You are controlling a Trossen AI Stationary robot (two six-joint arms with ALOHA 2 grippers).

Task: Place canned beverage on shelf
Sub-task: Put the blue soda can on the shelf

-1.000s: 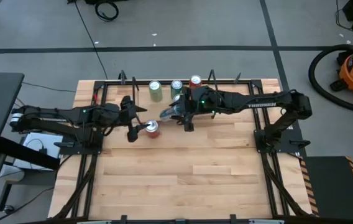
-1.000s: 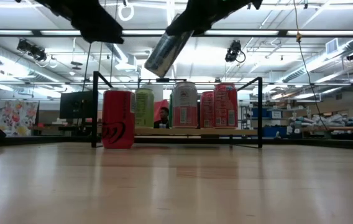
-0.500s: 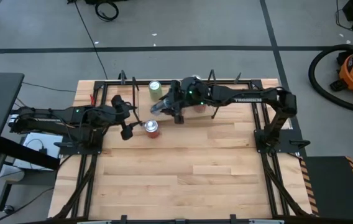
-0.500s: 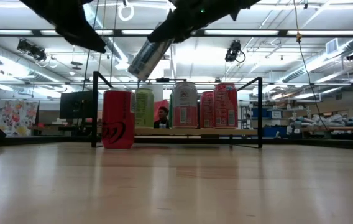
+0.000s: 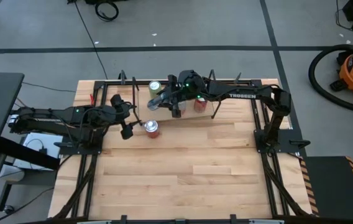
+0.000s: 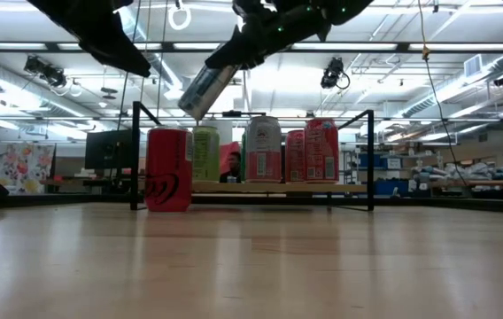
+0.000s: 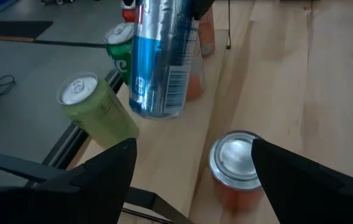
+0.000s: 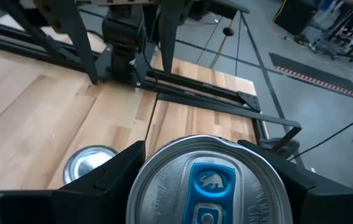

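Note:
A silver and blue can (image 7: 161,56) hangs tilted in the air with my right gripper (image 5: 163,99) shut on it, in front of the shelf (image 6: 349,188) and above its left end. On the shelf's plank stand a green can (image 5: 155,88) and several more cans (image 6: 263,149). On the table before the shelf's left end, a red can (image 5: 152,129) stands on its base. Left of that red can, my left gripper (image 5: 130,119) is open and touches nothing. My right gripper pinches the can's side wall near its top end (image 8: 164,155) between the two fingers (image 8: 111,174). The fingers come from the table's right, slanting down. The can is lifted clear and tilted, its bottom end (image 6: 189,106) lower and toward the table's left.
Black frame rails (image 5: 102,99) run along the table's edges, and thin black uprights (image 6: 135,155) stand at the shelf's ends. The near half of the wooden table (image 5: 189,174) is bare wood. My left arm (image 5: 58,117) lies along the table's left side.
My right gripper has carried the can toward the table's left and far edges, along the shelf's front, and the can has stayed tilted. My left gripper has drawn back from the red can toward the table's left edge, still open. The red can has stayed put.

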